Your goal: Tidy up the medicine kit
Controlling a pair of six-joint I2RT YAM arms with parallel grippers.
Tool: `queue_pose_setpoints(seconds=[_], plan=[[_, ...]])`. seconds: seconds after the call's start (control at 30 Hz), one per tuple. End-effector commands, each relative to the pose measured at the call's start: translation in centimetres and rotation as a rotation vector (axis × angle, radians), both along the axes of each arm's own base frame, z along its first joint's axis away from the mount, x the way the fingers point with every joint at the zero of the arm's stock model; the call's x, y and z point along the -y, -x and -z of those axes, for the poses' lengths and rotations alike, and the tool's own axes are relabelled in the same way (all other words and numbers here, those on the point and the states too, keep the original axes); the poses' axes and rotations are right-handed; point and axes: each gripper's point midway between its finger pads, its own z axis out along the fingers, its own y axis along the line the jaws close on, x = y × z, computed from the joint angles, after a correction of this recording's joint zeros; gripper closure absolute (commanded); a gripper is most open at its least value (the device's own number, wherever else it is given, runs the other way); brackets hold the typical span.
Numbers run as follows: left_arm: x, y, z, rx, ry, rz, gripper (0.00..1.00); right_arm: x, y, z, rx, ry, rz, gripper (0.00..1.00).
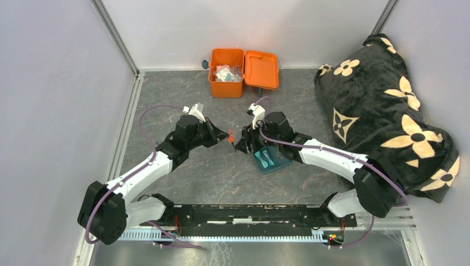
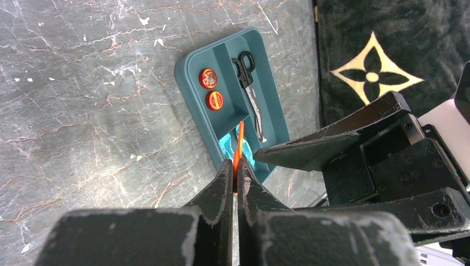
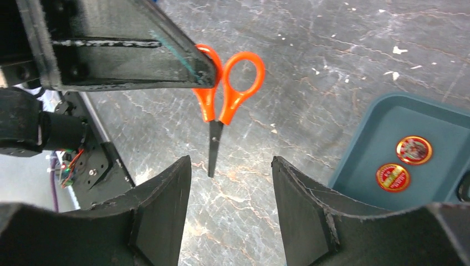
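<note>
the big black blanket with flowers (image 1: 382, 105) lies to the right of the medicine kit (image 1: 226, 88). the kit sits at the back of the grey tabletop (image 1: 183, 100), near the wall. its lid (image 1: 261, 70) is flipped open to the right, and some small packets are inside.

the teal tray (image 2: 219, 55) is out on the tabletop, in front of the kit and a bit right. it has black scissors (image 2: 249, 83) and two round tins (image 2: 208, 78) in it.

the orange scissors (image 3: 221, 108) hang in the air in front of the kit, next to the tray. the left fingers (image 2: 221, 188) are pinching them by a handle. the right fingers (image 3: 166, 205) are spread wide, close by, and hold nothing.

i think the job is only partly done. the orange scissors need a spot, the tray likely has to go in the kit, and the lid is not closed yet.
</note>
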Motion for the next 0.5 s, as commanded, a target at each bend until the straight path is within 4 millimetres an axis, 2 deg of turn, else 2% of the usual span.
queue_pose_setpoints(seconds=[0.0,0.13,0.27,0.47], plan=[[0.7,0.1,-2.2,0.036,0.030,0.040,0.98,-1.7,0.6,-2.1,0.044,-0.078,-0.085,0.38],[0.8,0.2,-2.0,0.027,0.037,0.042,0.98,-2.4,0.4,-2.3,0.042,-0.082,-0.086,0.39],[0.8,0.2,-2.1,0.027,0.041,0.042,0.98,-2.8,-0.3,-1.4,0.028,-0.035,-0.058,0.41],[0.8,0.3,-2.2,0.028,0.042,0.042,0.98,-3.7,-0.8,-0.8,0.016,-0.019,-0.029,0.52]])
